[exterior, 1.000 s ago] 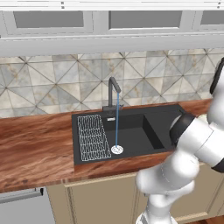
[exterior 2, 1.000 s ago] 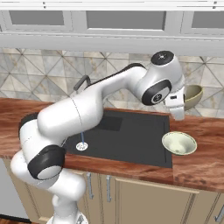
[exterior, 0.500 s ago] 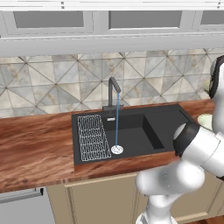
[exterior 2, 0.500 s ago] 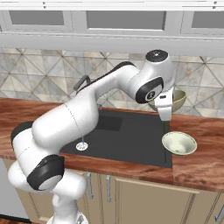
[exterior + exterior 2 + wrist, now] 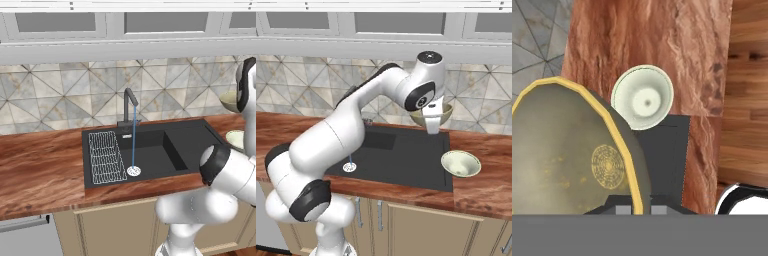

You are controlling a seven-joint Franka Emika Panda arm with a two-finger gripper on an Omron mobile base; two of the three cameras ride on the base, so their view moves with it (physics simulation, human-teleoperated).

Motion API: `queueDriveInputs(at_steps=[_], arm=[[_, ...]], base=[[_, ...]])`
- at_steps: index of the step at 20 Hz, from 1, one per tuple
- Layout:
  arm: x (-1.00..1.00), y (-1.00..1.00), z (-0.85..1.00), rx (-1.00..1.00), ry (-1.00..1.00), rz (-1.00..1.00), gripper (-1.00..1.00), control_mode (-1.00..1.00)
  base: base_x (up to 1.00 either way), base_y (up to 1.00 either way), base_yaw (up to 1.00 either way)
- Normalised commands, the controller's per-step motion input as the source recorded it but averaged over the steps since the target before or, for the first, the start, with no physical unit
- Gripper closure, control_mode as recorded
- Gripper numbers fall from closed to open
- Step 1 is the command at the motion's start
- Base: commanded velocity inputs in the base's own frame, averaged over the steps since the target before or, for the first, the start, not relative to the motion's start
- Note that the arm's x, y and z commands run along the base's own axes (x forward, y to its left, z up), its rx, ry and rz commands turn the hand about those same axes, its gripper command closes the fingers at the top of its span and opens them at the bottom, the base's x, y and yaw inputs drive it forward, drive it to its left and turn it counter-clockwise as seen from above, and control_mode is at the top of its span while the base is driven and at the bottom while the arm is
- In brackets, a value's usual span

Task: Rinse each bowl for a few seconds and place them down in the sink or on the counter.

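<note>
My claw (image 5: pixel 432 126) pinches the rim of the olive bowl (image 5: pixel 432 113), held in the air over the sink's (image 5: pixel 406 165) right end. The pale bowl (image 5: pixel 460 163) sits on the counter beside the basin. Gripped by its thin rim alone, the olive bowl could slip on the swing toward the faucet stream (image 5: pixel 133 140).

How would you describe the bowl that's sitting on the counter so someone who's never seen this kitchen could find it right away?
Start at the black sink set into the reddish-brown wood counter. Just past the sink's right edge, the pale cream-green bowl rests on the wood about midway between front and back, its rim overlapping the sink's edge. Unlike the darker olive-yellow bowl, which is lifted in the gripper above the sink's back corner, it is lighter, whitish-rimmed and untouched.
</note>
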Motion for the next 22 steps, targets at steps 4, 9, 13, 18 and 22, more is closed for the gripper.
queueDriveInputs(at_steps=[4,9,13,18,22], arm=[[0.14,0.51,-0.02,0.03,0.0,0.05,1.0,-1.0],[0.08,0.49,-0.15,0.01,0.0,0.05,1.0,-1.0],[0.16,0.43,-0.2,0.03,0.0,0.05,1.0,-1.0],[0.2,0.41,-0.17,0.07,0.0,0.06,1.0,-1.0],[0.23,0.39,-0.18,0.08,0.0,0.05,1.0,-1.0]], base=[[0.0,0.0,0.0],[0.0,0.0,0.0],[0.0,0.0,0.0],[0.0,0.0,0.0],[0.0,0.0,0.0]])
